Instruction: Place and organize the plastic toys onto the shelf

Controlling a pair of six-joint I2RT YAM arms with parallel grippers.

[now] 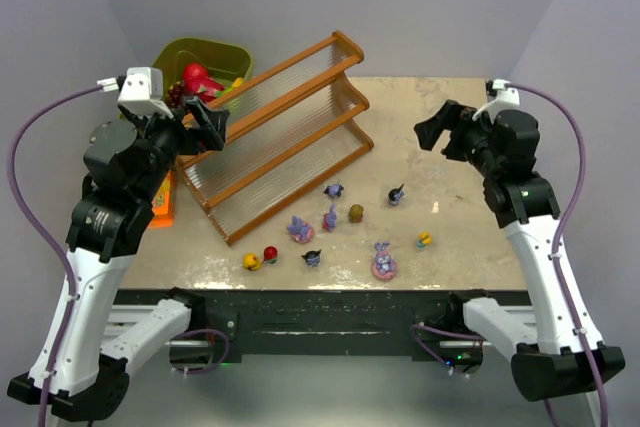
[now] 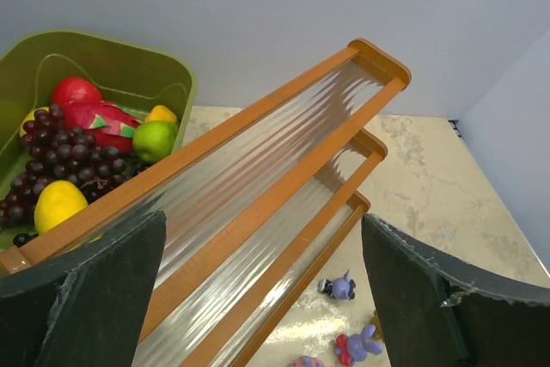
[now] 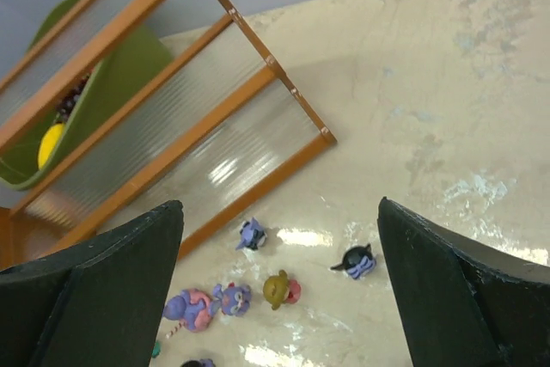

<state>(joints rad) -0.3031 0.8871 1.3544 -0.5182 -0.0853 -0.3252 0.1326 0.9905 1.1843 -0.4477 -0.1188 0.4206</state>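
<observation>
Left gripper and right gripper hung raised, jaws apart and empty, apparently poised for a first pick. Small purple, dark and yellow plastic toys lay scattered on the beige table, near side of the bare orange-framed, clear-ribbed three-tier shelf.

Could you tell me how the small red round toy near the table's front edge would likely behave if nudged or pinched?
The red round toy looks ball-like, so it would probably roll when nudged, perhaps off the table, whose front edge is close. Being tiny, it is likely light and might slip out of a pinch.
</observation>
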